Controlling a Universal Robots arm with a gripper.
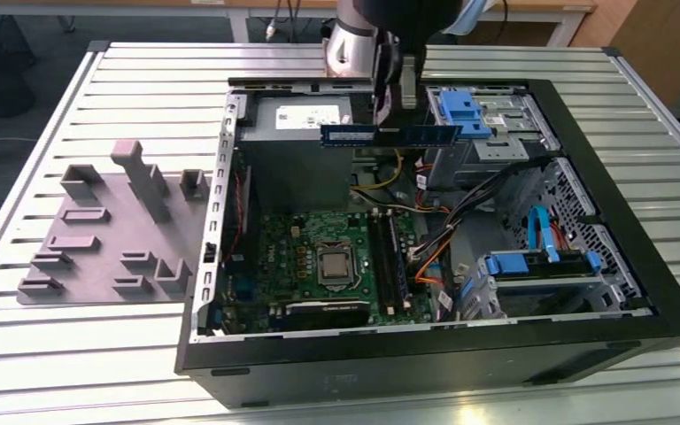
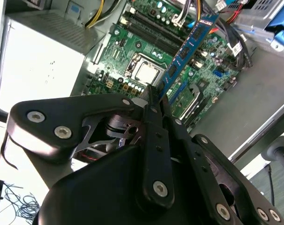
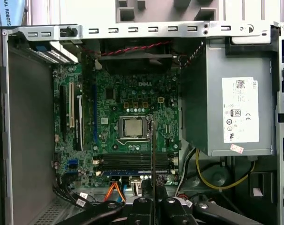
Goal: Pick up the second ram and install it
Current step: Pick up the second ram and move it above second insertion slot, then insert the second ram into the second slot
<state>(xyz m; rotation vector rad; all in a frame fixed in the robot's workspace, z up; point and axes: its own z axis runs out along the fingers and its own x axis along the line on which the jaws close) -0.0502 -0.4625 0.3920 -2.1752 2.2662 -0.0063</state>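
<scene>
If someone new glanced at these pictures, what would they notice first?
Probably the open computer case with its green motherboard exposed. Above it, the gripper holds the second ram level over the case. On the exterior view's left lies a gray tray.

looking straight down into the open computer case (image 3: pixel 20 140). the green motherboard (image 3: pixel 114 108) fills the middle, with the bare processor (image 3: pixel 132 129) in its socket near the centre. below it run the long dark memory slots (image 3: pixel 132 161), side by side. the grey power supply (image 3: pixel 231 103) sits beside the board, a white label on its face, and yellow cables (image 3: pixel 212 180) loop out near it. a red and black twisted wire (image 3: pixel 132 48) crosses above the board. orange and blue cables (image 3: pixel 115 190) lie near the gripper (image 3: pixel 153 201), whose black fingers pinch the second ram (image 3: pixel 153 154), seen edge-on as a thin dark line above the slots.
</scene>
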